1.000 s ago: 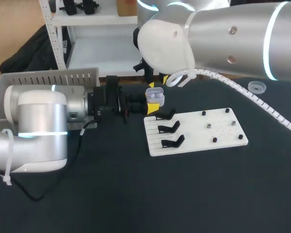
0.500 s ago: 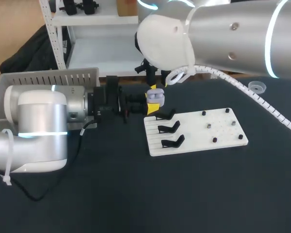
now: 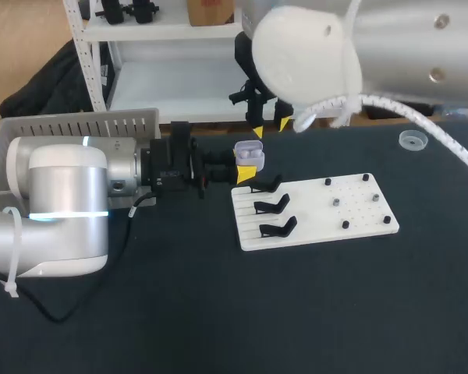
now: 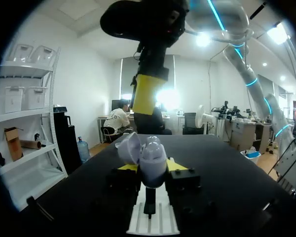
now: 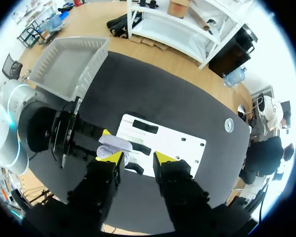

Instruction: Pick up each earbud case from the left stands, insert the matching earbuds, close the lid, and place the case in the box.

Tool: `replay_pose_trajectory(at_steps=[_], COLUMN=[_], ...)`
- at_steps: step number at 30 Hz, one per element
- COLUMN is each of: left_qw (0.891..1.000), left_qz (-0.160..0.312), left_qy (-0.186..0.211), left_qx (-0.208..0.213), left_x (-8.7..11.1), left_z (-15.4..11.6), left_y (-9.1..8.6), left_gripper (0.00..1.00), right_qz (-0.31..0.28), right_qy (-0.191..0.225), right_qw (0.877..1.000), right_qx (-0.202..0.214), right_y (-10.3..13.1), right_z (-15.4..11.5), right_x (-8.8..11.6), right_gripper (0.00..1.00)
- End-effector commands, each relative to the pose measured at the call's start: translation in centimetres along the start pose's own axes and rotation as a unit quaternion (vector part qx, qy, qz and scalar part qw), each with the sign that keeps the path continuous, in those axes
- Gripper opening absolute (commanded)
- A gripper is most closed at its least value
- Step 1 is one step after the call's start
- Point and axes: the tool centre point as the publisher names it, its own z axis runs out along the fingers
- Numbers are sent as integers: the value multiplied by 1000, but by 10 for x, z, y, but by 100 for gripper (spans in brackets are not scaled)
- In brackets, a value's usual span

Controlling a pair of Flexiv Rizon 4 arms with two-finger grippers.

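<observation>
Left hand (image 3: pixel 248 162) clamps the open white plastic earbud case (image 3: pixel 249 149); empty right hand (image 3: pixel 271 125), spread above, should press lid (image 4: pixel 129 147) shut.

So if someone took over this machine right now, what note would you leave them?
Left pincer: shut on the earbud case, lid open, held beside the stands.
Right pincer: open, empty, above the case.
Done: case lifted off; all three stands bare.
Unclear: whether the earbuds are seated.
To do: check that, close the lid, place the case in the grey box.
</observation>
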Motion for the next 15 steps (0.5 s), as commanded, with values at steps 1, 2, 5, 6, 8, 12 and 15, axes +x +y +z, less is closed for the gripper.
replay_pose_trajectory(at_steps=[1,2,5,6,8,12,15], left_qw=[1000,1000,1000,1000,1000,1000,1000], left_qz=[1,1,1,1,1,1,1], left_qy=[-1,-1,-1,-1,-1,-1,-1], left_qx=[-2,-2,-2,-2,-2,-2,-2], left_x=[1,1,1,1,1,1,1], left_z=[0,0,0,0,0,0,0], left_y=[-1,-1,-1,-1,-1,-1,-1], left_gripper=[0,0,0,0,0,0,0], right_qz=[12,16,22,22,23,19,22], right_qy=[-40,-43,-40,-37,-24,-14,-8], right_qw=[999,999,999,999,999,1000,1000], right_qx=[1,5,6,4,8,10,8], right_y=[1,1,3,3,5,6,5], right_z=[8,10,19,23,32,44,48], right_x=[-15,-21,-36,-39,-41,-41,-40], right_gripper=[37,37,37,36,36,36,36])
